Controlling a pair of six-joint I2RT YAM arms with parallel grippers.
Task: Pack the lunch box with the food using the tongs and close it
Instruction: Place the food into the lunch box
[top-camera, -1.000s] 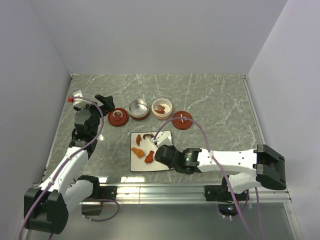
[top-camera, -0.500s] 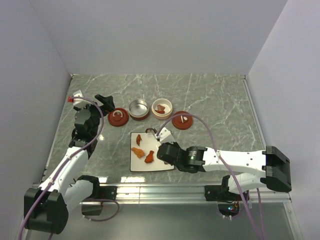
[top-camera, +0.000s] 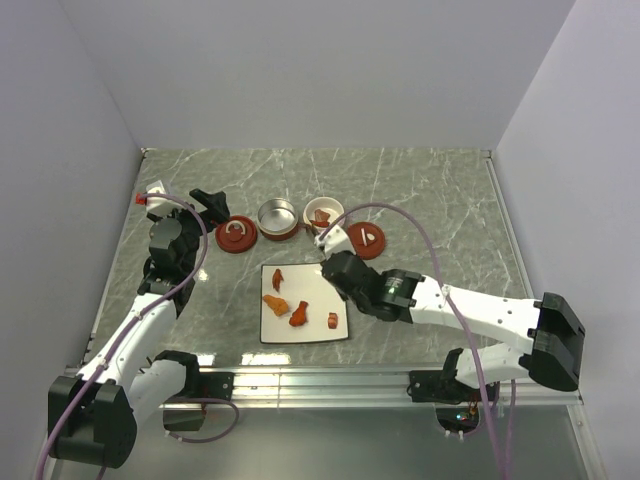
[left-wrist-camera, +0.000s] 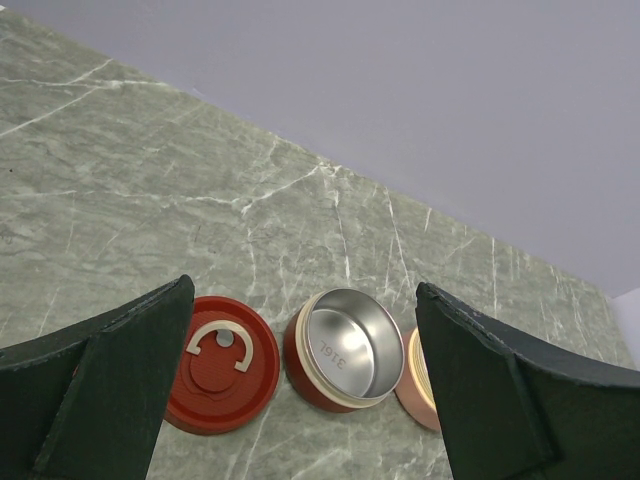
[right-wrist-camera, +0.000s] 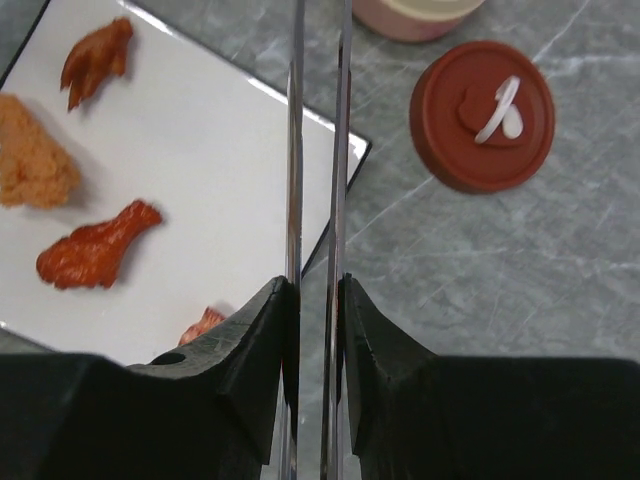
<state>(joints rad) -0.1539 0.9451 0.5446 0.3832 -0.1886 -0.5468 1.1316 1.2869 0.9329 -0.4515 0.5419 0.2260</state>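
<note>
Gripping the tongs (right-wrist-camera: 294, 150), right gripper (right-wrist-camera: 315, 290) squeezes their arms nearly together; tips run off frame top, so what they pinch, cannot tell. Four food (top-camera: 297, 314) pieces sit on plate (top-camera: 312, 285), centre; red lid (right-wrist-camera: 482, 115) upper right, near tongs.

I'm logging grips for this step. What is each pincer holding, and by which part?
The right pincer clamps the tongs across both slim arms, partway along their length, squeezing them nearly together. The left pincer is open and holds nothing.
</note>
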